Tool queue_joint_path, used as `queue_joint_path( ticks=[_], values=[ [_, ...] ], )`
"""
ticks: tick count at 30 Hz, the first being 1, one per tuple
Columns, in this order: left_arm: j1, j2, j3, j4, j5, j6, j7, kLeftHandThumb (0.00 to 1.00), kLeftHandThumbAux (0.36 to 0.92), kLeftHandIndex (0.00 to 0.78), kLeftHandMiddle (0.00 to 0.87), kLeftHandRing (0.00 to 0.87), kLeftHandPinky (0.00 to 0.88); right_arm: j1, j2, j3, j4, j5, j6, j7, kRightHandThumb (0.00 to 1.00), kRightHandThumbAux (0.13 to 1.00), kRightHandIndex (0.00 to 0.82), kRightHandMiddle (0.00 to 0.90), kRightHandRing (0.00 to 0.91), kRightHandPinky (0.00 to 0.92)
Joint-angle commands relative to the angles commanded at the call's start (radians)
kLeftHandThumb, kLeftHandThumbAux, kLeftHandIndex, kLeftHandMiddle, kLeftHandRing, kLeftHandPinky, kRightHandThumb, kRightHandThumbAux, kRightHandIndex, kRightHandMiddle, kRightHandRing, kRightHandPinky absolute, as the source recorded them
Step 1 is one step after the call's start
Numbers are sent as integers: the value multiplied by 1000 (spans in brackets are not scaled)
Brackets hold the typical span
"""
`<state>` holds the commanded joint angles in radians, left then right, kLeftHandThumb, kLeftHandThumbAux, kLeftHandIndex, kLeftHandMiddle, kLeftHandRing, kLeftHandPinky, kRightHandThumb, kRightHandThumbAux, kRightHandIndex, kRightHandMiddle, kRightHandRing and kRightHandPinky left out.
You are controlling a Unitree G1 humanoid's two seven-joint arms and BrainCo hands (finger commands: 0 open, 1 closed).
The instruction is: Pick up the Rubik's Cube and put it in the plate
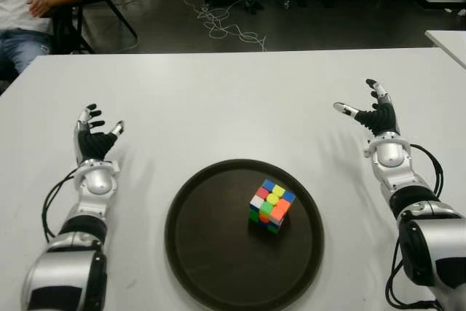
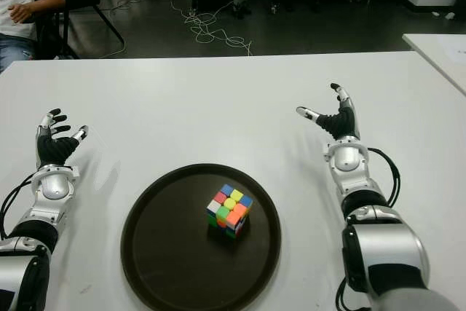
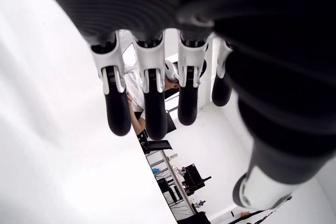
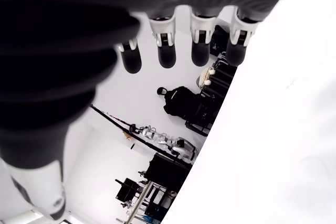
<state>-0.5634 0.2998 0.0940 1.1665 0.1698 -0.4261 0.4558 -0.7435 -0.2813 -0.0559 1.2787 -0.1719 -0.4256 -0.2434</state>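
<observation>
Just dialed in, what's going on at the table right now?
Nothing is being handled at this moment. The Rubik's Cube already sits inside the dark round plate, right of its middle. The left hand shows over the white table to the left of the plate and the right hand to the right and farther back, both with fingers spread and holding nothing. A seated person is at the far left, beyond the table.
</observation>
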Motion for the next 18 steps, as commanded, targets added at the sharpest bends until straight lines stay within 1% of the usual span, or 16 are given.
queue_joint_path(
  ticks=[4, 12, 14, 18],
  values=[
    [0, -1, 1, -2, -2, 8, -5, 136, 761, 159, 230, 273, 348, 2, 1, -1, -3, 1, -10, 3, 0, 659, 50, 26, 19, 27],
    [-2, -2, 4, -3, -6, 12, -7, 149, 746, 156, 236, 292, 380, 3, 4, -8, -5, 10, -18, 13, 0, 671, 45, 11, 2, 12],
    [-1, -2, 3, -3, -4, 10, -5, 151, 746, 155, 235, 293, 381, 3, 5, -11, -5, 14, -18, 14, 0, 671, 46, 10, 1, 13],
    [-1, -3, 2, -5, -2, 8, 0, 130, 753, 164, 228, 268, 334, 3, 6, -12, -7, 19, -25, 15, 0, 676, 61, 17, 9, 25]
  ],
)
